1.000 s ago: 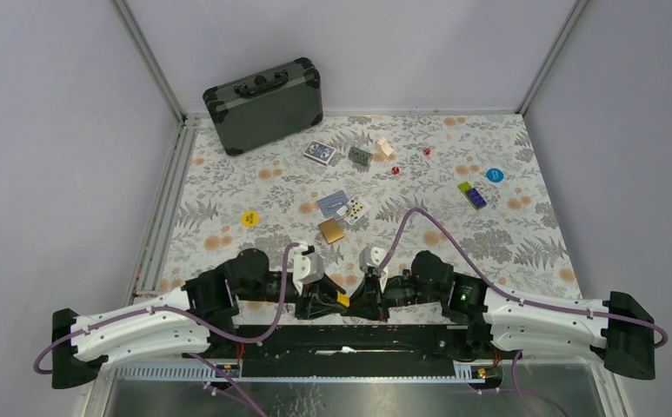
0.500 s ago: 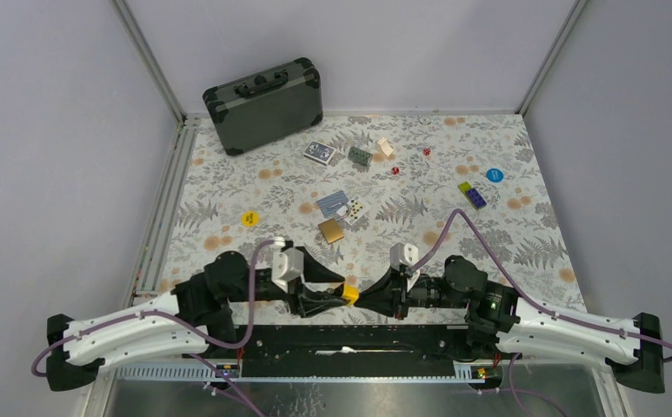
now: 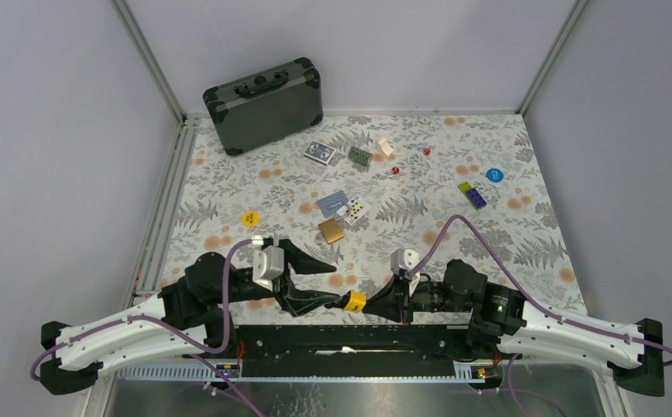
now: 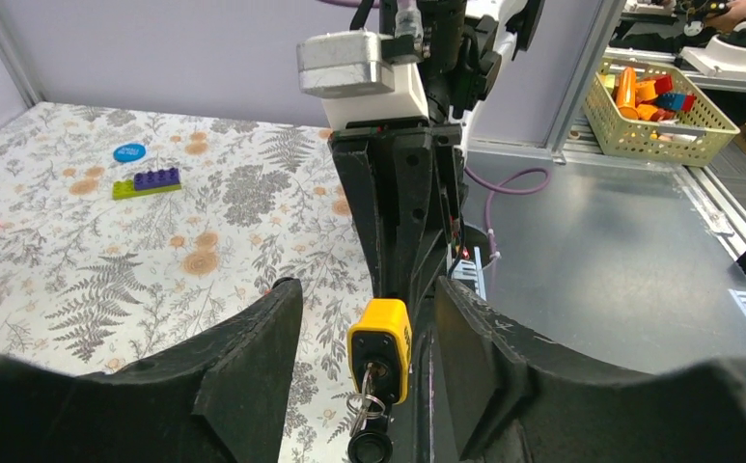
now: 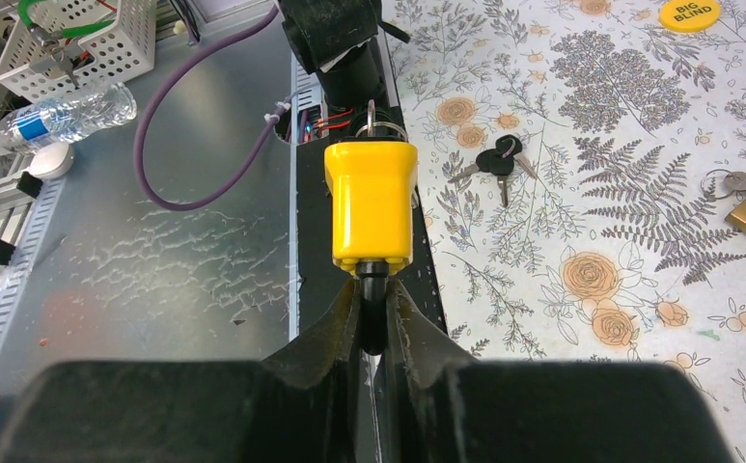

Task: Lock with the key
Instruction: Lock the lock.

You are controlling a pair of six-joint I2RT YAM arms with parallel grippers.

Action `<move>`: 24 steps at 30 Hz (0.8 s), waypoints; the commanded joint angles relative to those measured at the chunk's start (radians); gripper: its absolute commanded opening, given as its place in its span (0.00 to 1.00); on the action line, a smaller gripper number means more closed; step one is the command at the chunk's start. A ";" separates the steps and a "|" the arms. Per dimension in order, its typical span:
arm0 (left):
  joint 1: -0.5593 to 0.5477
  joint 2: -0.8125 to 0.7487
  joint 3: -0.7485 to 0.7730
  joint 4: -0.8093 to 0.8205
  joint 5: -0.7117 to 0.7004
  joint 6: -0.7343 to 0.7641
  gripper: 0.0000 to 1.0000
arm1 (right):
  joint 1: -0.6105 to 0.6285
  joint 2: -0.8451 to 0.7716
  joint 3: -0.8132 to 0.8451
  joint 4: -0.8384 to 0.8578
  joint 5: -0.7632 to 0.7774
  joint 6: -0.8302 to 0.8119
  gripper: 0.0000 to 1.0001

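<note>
When you look down from the top view, the two arms meet at the bottom middle of the frame, by the near edge of the table (image 3: pixel 489 234); the right gripper (image 3: pixel 377 306) holds the yellow padlock (image 3: pixel 355 301) out toward the left, and the left gripper (image 3: pixel 338 284) faces it with its fingers spread wide; the lock looks held up in the air, not lying on the table.

From the left wrist view, the padlock sits low in the middle of the frame, between the two black fingers (image 4: pixel 253 357); neither one touches it; a key (image 4: pixel 369 446) with a black head sticks out of the keyhole toward the bottom edge, with a small ring (image 4: pixel 362 400) on it.

From the right wrist view, the padlock is in the middle of the frame; the right fingers (image 5: pixel 345 328) are pressed in on the dark loop (image 5: pixel 373 289) at its near end and pinch it tight; some spare keys (image 5: pixel 492 164) lie on the table to the upper right, well apart from the lock.

I think the step in hand is turning the key, since the key is in the lock but nothing grips it; the next move calls for the left fingers to close on the black head and twist, while the right gripper stops the lock from spinning; the key is small, so the grab needs good aim.
</note>
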 commanded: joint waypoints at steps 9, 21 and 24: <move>0.001 0.161 0.055 -0.039 0.130 0.024 0.43 | -0.002 -0.038 0.022 0.081 0.022 0.004 0.00; 0.001 0.133 0.047 -0.050 0.108 0.033 0.34 | -0.003 -0.065 0.018 0.070 0.029 0.002 0.00; 0.001 0.120 0.047 -0.059 0.096 0.033 0.33 | -0.002 -0.061 0.017 0.077 0.029 0.002 0.00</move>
